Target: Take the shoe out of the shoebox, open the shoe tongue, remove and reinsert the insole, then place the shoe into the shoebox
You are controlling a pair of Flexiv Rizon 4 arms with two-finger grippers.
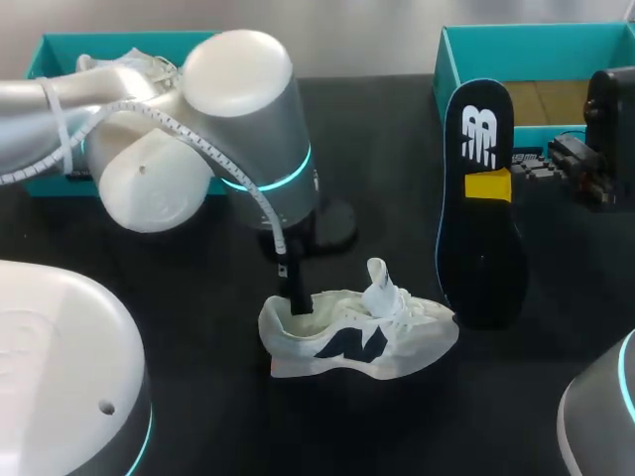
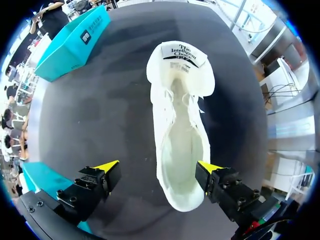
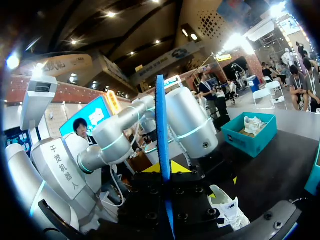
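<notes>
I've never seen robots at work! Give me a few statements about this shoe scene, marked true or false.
1. The insole is out of the shoe. True.
2. The right gripper holds the insole upright. True.
3. The shoe sits in a box. False: it lies on the table.
4. The left gripper is clamped on the shoe. False: its fingers stand open, either side of the heel.

— Head camera, where is it?
— Above and behind me, looking down on the table [image 1: 397, 119], well back.
— Wrists?
— My left one hangs close over the shoe [image 2: 180, 130], facing straight down. My right looks level across the table, edge-on along the insole [image 3: 161, 150]. All three share that shoe.
</notes>
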